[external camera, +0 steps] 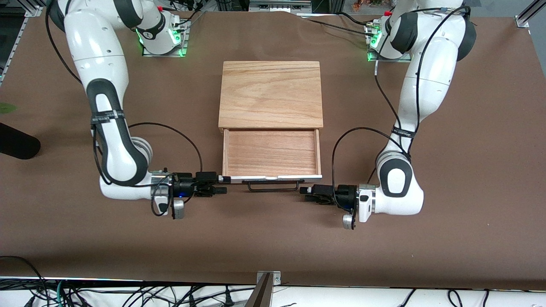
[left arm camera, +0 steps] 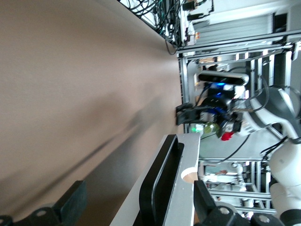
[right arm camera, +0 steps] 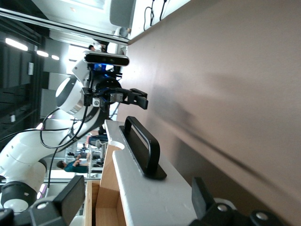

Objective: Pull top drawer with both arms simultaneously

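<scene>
The top drawer (external camera: 271,152) stands pulled out of its light-wood box (external camera: 271,94), showing a reddish-brown inside. Its white front panel (right arm camera: 150,188) carries a thin black bar handle (external camera: 273,190). My right gripper (external camera: 225,185) is open, low at the panel's end toward the right arm's side. In the right wrist view its fingers (right arm camera: 70,200) stand wide on either side of the panel without touching it. My left gripper (external camera: 303,190) is open at the handle's other end. The handle (left arm camera: 162,179) and panel (left arm camera: 186,188) lie between its spread fingers (left arm camera: 70,202), untouched.
Brown table covering (external camera: 448,238) surrounds the box. Both arm bases stand at the table's edge farthest from the front camera. Each wrist view shows the other arm's gripper (left arm camera: 186,113) (right arm camera: 134,97) past the handle. A dark object (external camera: 17,145) lies at the table's edge by the right arm.
</scene>
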